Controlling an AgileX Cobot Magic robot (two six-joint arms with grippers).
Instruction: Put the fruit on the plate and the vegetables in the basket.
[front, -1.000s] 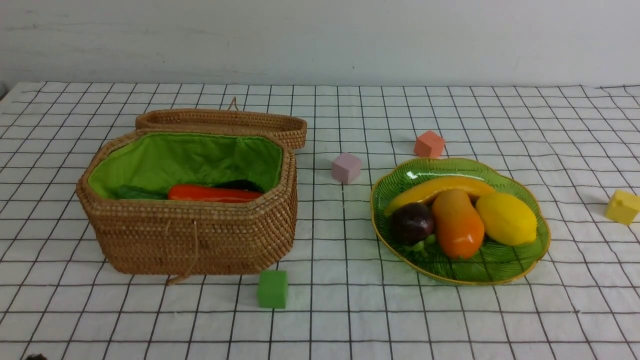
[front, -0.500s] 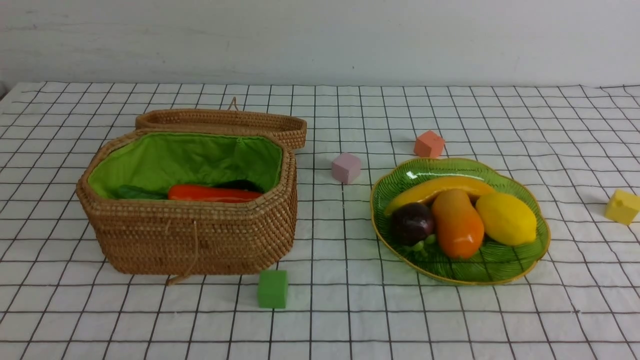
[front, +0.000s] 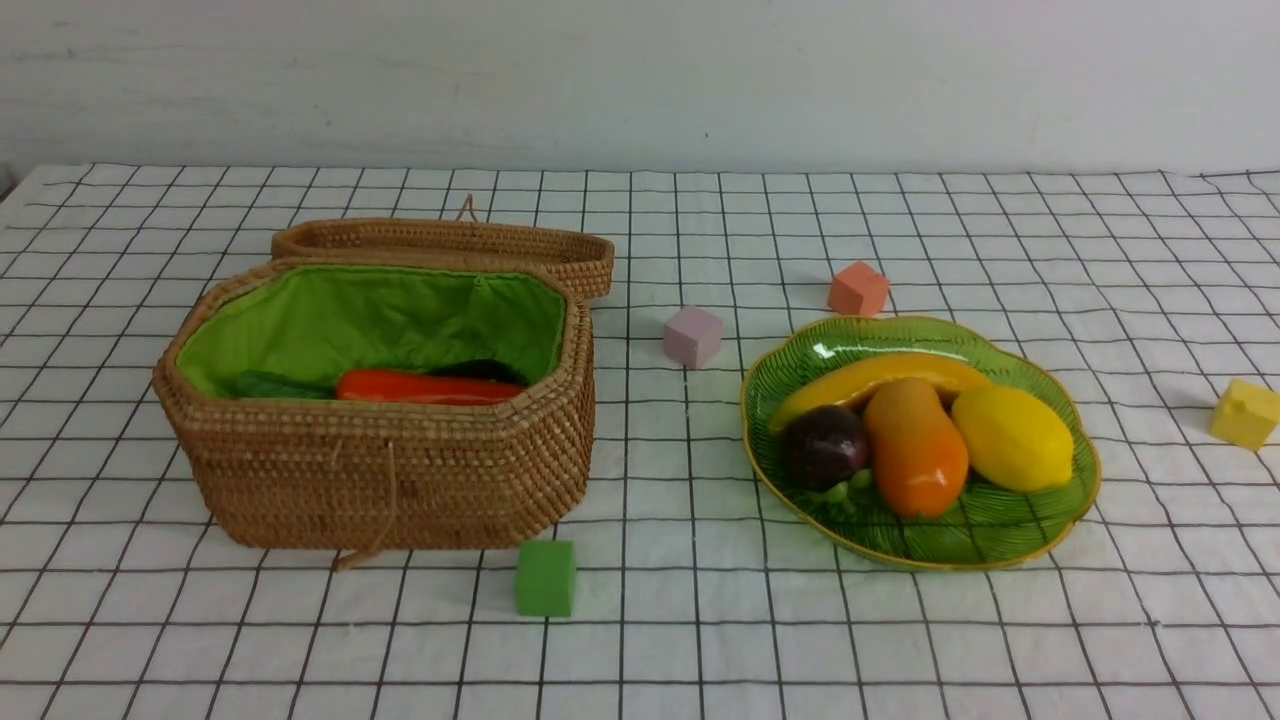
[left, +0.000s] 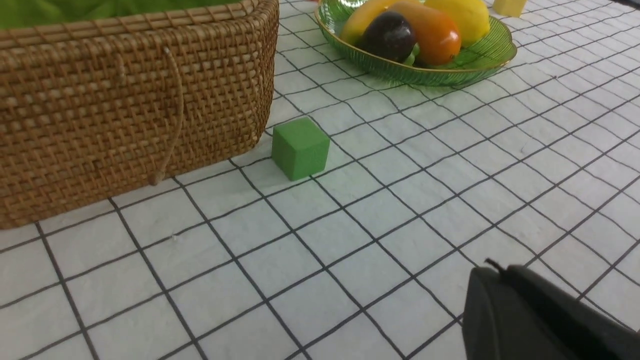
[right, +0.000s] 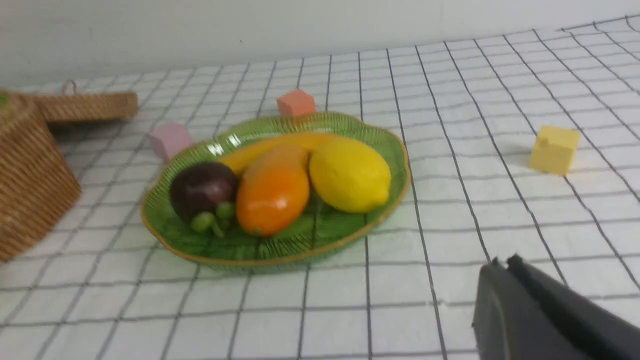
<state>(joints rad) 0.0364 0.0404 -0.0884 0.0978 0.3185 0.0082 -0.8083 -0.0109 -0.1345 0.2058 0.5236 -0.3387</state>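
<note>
On the tabletop (front: 900, 640) with the white checked cloth, the wide green glass leaf-shaped plate (front: 1050, 520) stands on the right and carries all four toy fruits: the long yellow banana (front: 880, 372), the dark purple round mangosteen (front: 822, 446), the orange-yellow oblong mango (front: 915, 448) and the yellow lemon (front: 1012, 437), close together. On the left, the octagonal woven wicker basket (front: 390, 470) with green lining is open; inside I see the red pepper (front: 425, 387) and something dark behind it. A green foam cube (front: 545, 578) lies just before the basket. Only a dark part of each gripper shows in the wrist views, left (left: 530, 320) and right (right: 535, 320); how their jaws stand I cannot tell.
</note>
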